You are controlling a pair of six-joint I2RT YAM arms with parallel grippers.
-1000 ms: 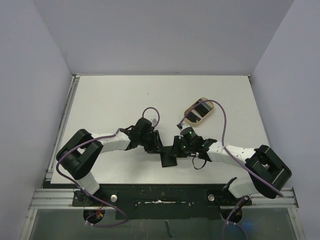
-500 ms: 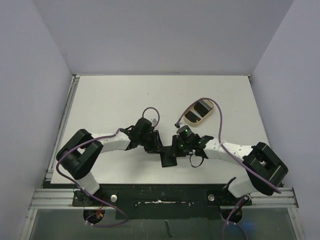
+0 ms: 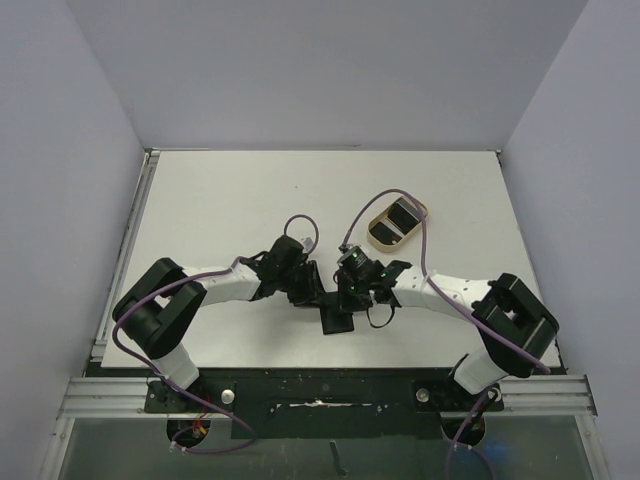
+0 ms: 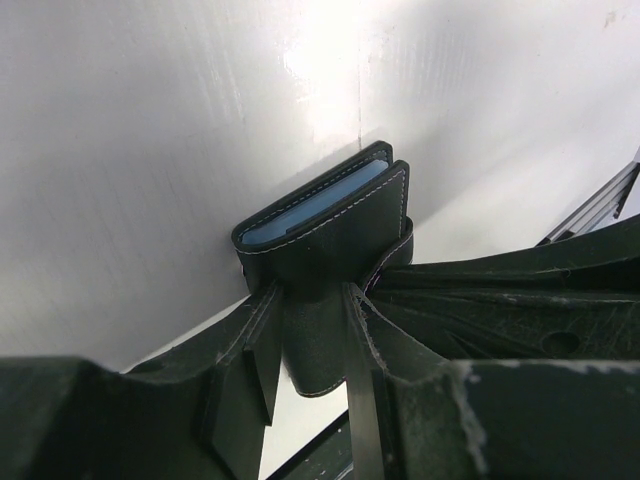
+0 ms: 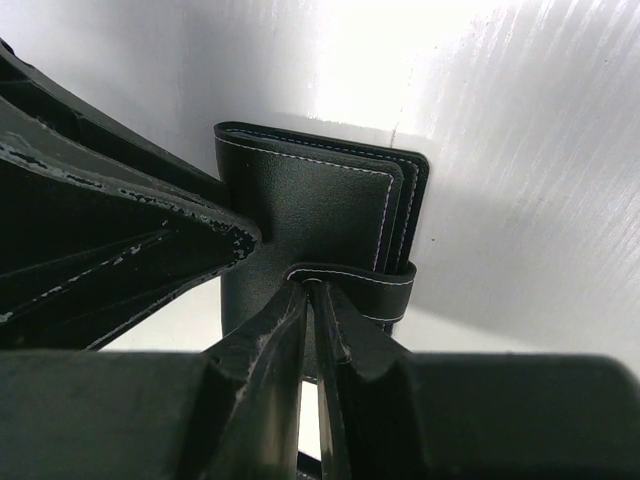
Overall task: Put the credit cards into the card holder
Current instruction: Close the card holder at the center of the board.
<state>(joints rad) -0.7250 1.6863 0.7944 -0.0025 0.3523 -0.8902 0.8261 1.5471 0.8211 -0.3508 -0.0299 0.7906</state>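
Right by the bases, the holder is folded shut and caught between both arms. I can't tell if it touches the table. The left gripper is part closed and clamped across the holder's body, with blue-grey lining peeking out at one edge. The right gripper is pinched almost to nothing on the strap that wraps the free edge.

It looks like stitched leather: light and floppy, likely to bend rather than slip. The strap seems the natural handle for peeling it open while the left grips the body firmly.

Farther out, well apart, the tray has dark cards in it. They're probably thin, stiff and slick, so best pinched by a raised edge.
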